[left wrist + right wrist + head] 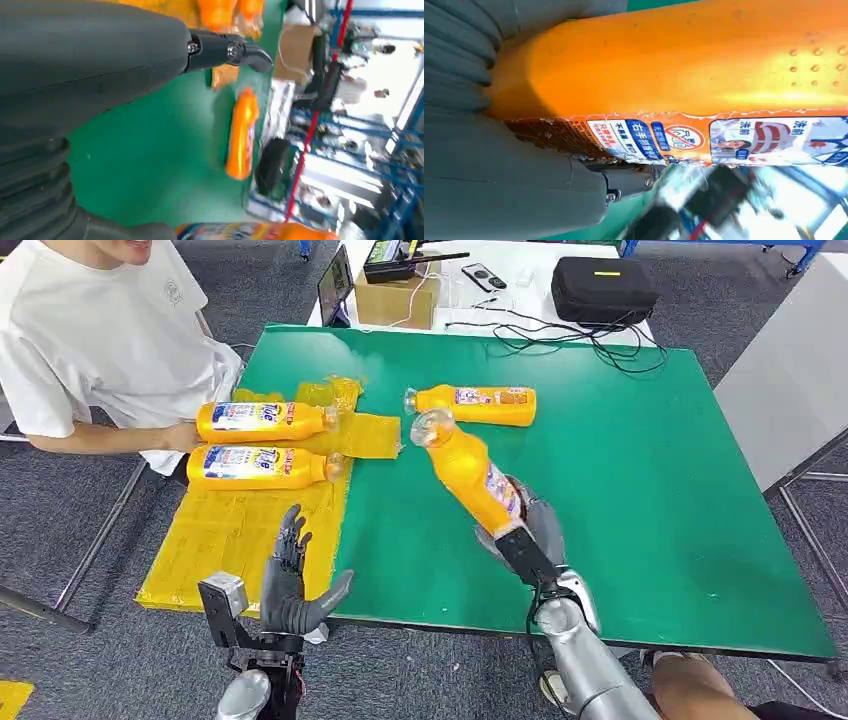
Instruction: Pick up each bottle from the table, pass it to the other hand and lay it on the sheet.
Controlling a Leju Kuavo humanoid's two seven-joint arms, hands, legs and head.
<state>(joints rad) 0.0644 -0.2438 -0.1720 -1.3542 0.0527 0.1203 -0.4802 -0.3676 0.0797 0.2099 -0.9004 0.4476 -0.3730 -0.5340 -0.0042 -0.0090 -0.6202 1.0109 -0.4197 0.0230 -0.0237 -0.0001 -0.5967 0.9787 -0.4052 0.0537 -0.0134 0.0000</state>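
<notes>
My right hand (530, 525) grips the base of an orange bottle (468, 468) and holds it tilted above the green table (620, 490), cap pointing up and left. In the right wrist view its orange body and label (684, 75) lie against my hand (499, 165). My left hand (290, 585) is open, fingers spread, over the near edge of the yellow sheet (240, 535). Two bottles (262, 420) (255, 466) lie side by side on the sheet. Another bottle (480, 403) lies on the table behind the held one, and the left wrist view shows it too (241, 132).
A person in a white shirt (110, 340) sits at the left, one hand touching the farther bottle on the sheet. Behind the green table stands a white table with a cardboard box (397, 298), a black case (603, 288) and cables.
</notes>
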